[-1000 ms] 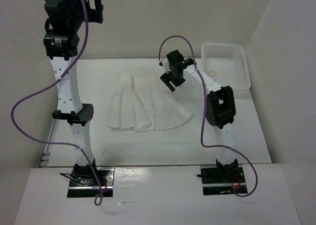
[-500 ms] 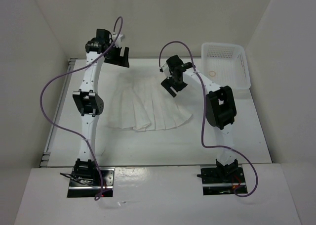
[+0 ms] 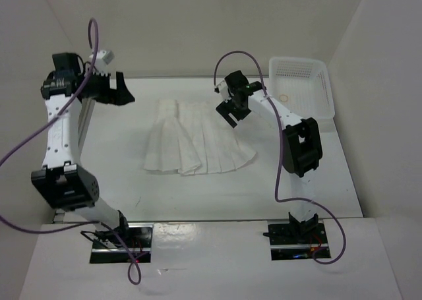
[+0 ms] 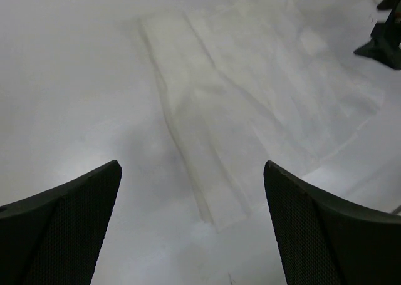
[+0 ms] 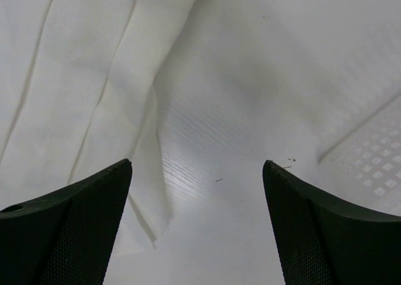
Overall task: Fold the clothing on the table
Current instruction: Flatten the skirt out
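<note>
Clothing (image 5: pixel 62 78) pleats crisp from right wrist (blurred from left wrist)

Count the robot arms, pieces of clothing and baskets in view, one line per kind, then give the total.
Robot arms (left, right): 2
Clothing: 1
Mesh basket: 1
Total: 4

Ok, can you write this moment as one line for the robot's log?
clothing: spread on table | left gripper: open, empty, raised left of clothing | right gripper: open, empty, above clothing's right edge
</note>
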